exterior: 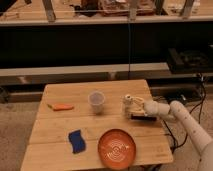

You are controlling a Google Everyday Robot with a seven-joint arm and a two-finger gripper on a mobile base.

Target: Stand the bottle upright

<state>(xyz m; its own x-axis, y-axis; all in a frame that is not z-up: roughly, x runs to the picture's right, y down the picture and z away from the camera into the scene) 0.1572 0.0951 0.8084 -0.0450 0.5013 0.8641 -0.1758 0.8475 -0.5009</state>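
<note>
The bottle is small and pale with a whitish cap. It stands upright on the right part of the wooden table, to the right of the translucent cup. My gripper reaches in from the right at the end of the white arm. It sits against the bottle's right side, and its fingers appear shut on the bottle's body. A dark part of the hand rests low, close to the tabletop.
An orange plate lies at the front of the table, with a blue sponge to its left. A small orange object lies near the left edge. Dark shelving runs behind the table. Cables hang off to the right.
</note>
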